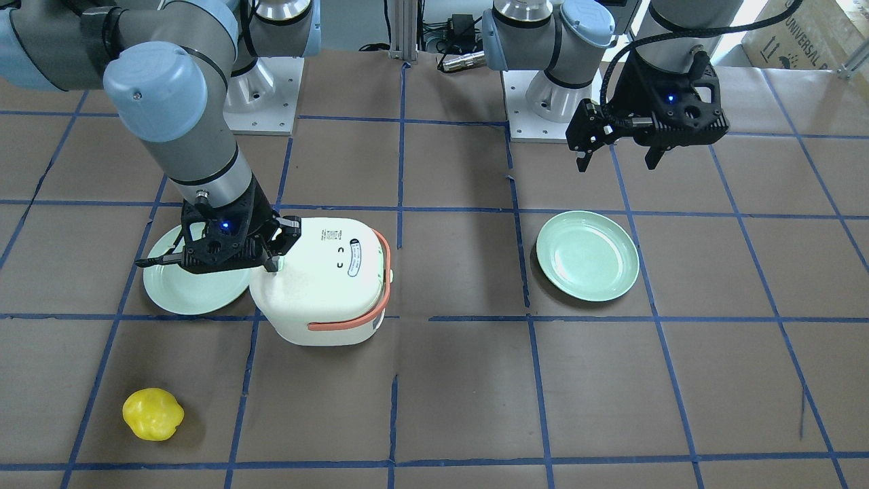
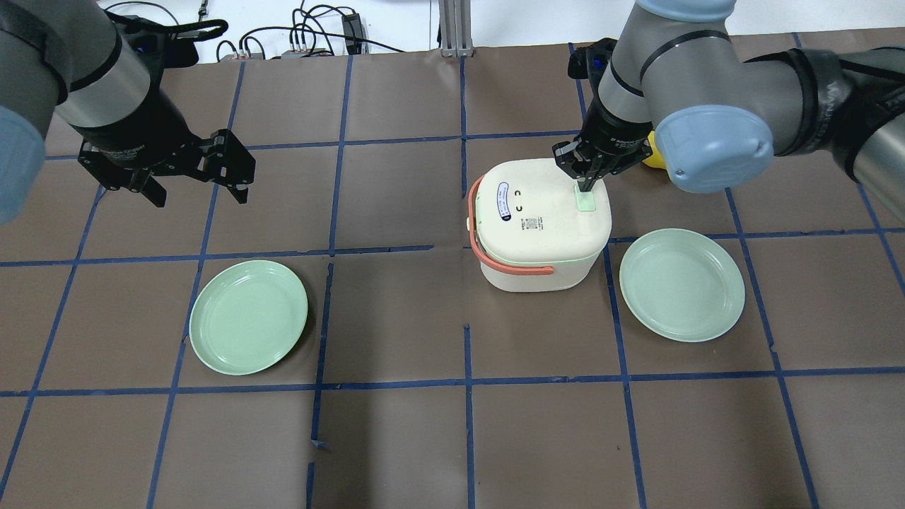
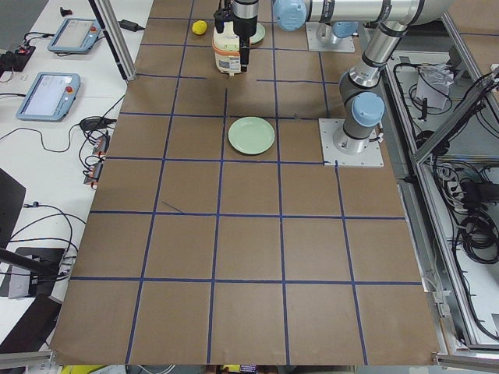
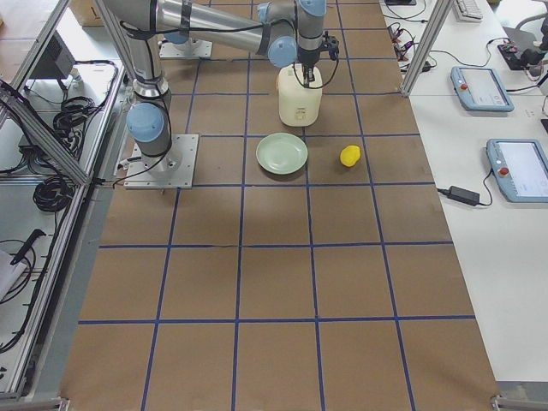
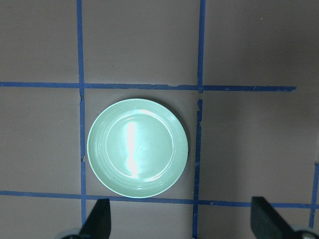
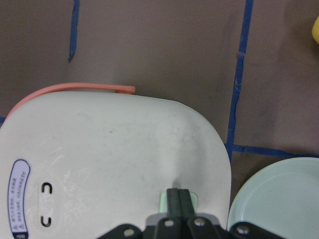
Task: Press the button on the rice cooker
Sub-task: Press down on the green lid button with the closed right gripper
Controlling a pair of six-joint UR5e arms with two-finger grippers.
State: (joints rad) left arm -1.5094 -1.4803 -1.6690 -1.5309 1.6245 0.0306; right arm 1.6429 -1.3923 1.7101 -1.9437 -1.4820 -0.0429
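Green plate [image 2: 682,285] lies just beside rice cooker [image 2: 544,240].

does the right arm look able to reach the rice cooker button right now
Probably yes: the right claw, shut, sits right at the button near the edge of the lid, with nothing between them.

Glossy plastic rice cooker [image 2: 541,226], matt paper table [image 2: 396,438]

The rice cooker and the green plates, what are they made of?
The rice cooker looks like hard white plastic: smooth, with faint scuffs on its lid. The plates look like glossy plastic or melamine, maybe ceramic: light streaks shine on them.
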